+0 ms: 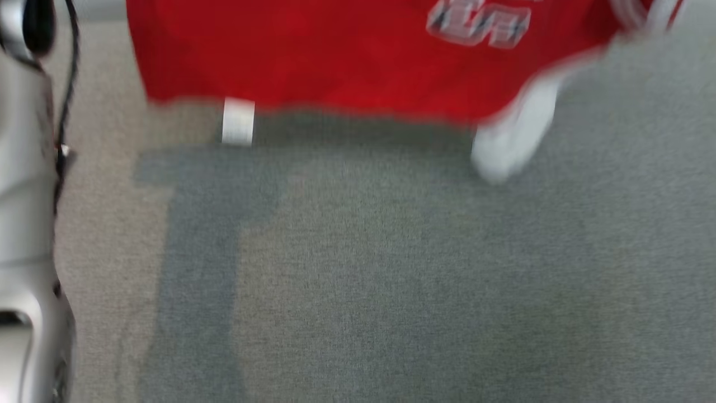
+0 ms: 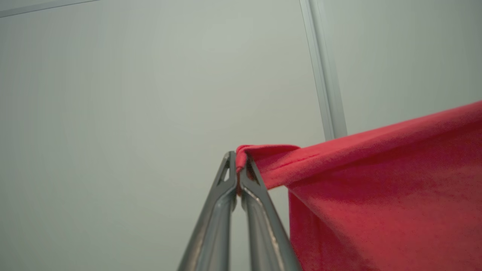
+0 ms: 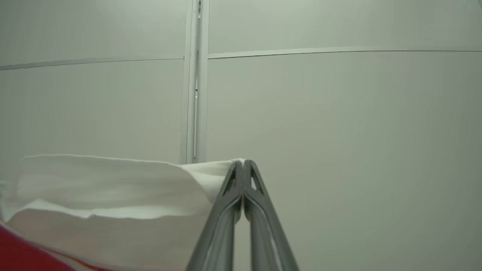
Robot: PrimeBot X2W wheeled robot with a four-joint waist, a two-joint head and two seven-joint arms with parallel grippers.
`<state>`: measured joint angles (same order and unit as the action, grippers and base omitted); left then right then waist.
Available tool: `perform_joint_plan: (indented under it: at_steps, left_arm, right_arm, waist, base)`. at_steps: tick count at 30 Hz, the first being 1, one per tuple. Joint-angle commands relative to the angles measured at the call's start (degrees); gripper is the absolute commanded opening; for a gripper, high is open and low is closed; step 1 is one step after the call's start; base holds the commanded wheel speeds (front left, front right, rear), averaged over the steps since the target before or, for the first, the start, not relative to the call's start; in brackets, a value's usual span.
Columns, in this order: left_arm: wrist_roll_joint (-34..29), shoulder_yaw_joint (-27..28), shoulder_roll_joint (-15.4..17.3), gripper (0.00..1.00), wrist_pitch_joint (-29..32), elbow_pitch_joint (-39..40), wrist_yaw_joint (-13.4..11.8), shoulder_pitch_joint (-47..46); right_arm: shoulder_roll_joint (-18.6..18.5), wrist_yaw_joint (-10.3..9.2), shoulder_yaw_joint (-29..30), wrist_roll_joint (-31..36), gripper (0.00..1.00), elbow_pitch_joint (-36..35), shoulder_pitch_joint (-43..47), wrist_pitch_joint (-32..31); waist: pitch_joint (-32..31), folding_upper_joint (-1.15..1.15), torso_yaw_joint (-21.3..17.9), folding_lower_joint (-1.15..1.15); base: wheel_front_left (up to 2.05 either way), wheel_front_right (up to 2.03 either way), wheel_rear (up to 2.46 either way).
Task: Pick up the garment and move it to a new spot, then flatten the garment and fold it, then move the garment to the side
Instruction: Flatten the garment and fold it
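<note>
- Both arms are holding the garment (image 1: pixel 347 61) up. The left pincer (image 2: pixel 238 165) is clamping together on a folded corner of the red hem (image 2: pixel 271 152), and fabric is draping off to its right in the left wrist view.
- And the other one?
- The right pincer (image 3: pixel 244 165) is pinching shut on the edge of the white sleeve (image 3: pixel 113 180). A bit of red is showing at that view's lower left corner.
- Where is the garment sitting in the head view?
- It is hanging across the top, blurred, and throwing a shadow on the grey surface (image 1: pixel 391 280) below. A white label (image 1: pixel 238 120) is dangling off the bottom edge, the sleeve is trailing down at the right, and lettering (image 1: pixel 478 22) is showing near the top.
- Sleeve tip touching down?
- Too blurred, cannot tell.
- Anything else?
- A pale arm (image 1: pixel 22 224) with a black cable (image 1: pixel 66 101) is running down the left edge. Plain wall (image 2: pixel 113 94) panels are sitting behind both pincers.
</note>
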<state>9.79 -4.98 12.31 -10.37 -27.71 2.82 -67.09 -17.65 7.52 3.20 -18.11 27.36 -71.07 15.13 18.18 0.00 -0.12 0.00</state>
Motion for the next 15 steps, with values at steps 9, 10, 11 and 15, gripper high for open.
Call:
perform_joint_plan:
  at_steps: [9,10,11,15]
  left_arm:
    - [-0.36,3.15,0.09,0.00,-4.79,-12.18,-3.41,-10.54]
    - [0.18,3.70,-0.14,0.00,-4.72,-13.13,-3.14,-9.02]
    - [0.73,4.54,-0.36,0.00,-4.72,-13.48,-3.17,-7.25]
    - [2.50,6.66,-2.77,0.00,-4.76,-14.37,-2.29,2.76]
  right_arm:
    - [0.30,-0.22,6.29,8.56,0.00,5.53,-8.24,0.00]
    - [0.39,-0.25,6.32,8.04,0.00,6.10,-6.75,0.01]
    - [0.56,-0.27,6.41,7.26,0.00,6.55,-5.12,0.01]
    - [0.98,-0.27,4.81,3.31,0.00,6.41,3.94,0.02]
  waist:
    - [8.70,0.00,0.45,0.00]
    - [8.96,0.00,0.42,0.00]
    - [9.26,0.00,0.40,0.00]
    - [9.81,0.00,0.55,0.00]
  base:
    - [0.00,0.00,0.00]
    - [0.00,0.00,0.00]
    - [0.00,0.00,0.00]
    - [0.00,0.00,0.00]
